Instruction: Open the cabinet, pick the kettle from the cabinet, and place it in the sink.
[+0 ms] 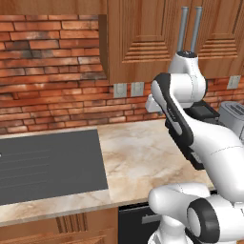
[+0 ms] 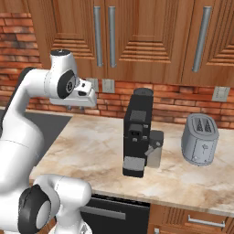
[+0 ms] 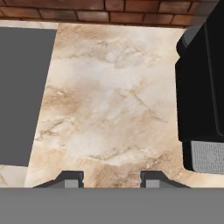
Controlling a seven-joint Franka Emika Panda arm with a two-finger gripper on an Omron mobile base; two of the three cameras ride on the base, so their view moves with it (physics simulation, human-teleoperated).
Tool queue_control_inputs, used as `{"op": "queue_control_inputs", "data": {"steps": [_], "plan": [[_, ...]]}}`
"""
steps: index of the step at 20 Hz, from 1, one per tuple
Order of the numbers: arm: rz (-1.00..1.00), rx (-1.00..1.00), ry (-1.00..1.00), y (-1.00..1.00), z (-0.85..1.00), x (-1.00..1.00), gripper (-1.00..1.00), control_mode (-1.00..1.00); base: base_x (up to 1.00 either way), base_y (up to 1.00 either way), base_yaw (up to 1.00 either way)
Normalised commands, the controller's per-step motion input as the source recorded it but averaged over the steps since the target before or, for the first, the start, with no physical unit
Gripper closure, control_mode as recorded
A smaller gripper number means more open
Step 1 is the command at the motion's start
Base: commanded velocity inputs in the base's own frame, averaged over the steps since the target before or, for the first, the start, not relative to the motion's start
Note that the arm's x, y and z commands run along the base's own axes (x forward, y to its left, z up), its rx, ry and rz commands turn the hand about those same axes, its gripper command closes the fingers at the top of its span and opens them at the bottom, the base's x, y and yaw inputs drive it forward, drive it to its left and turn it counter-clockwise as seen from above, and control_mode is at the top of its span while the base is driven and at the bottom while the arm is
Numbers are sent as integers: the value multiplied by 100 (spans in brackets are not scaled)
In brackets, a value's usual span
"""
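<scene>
**Cabinet doors closed above the tabletop, fingers parted and empty**

Cabinet (image 2: 132, 36) doors of reddish-brown wood are seen shut on the wall, with their long grey bar handles (image 2: 104, 34) side by side at the middle seam. Below the cabinet a red brick wall (image 1: 47, 71) is shown, and beneath that a marbled beige tabletop (image 3: 113, 96). A black coffee machine (image 2: 139, 130) is stood on the tabletop under the cabinet, and a grey toaster (image 2: 199, 138) is placed to the right of it, apart from it. The sink's dark draining board is set into the tabletop, left of the cabinet. The fingers (image 3: 112, 178) are held apart over bare tabletop, below the cabinet, between draining board and coffee machine; nothing is gripped and nothing is touched by them.
</scene>
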Motion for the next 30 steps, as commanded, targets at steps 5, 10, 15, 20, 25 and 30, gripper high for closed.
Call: {"op": "queue_control_inputs", "data": {"steps": [5,10,15,20,25,30], "plan": [[0,0,-7,0,0,-9,-100,-100,0,0,0],[0,0,-27,-1,4,-21,-100,-100,0,0,0],[-1,6,-24,-2,16,-19,-100,-100,0,0,0],[-4,8,-21,-3,22,-20,-100,-100,0,0,0],[-1,8,-19,-7,25,-19,-100,-100,0,0,0],[0,10,-13,-11,30,-14,-100,-100,0,0,0]]}}
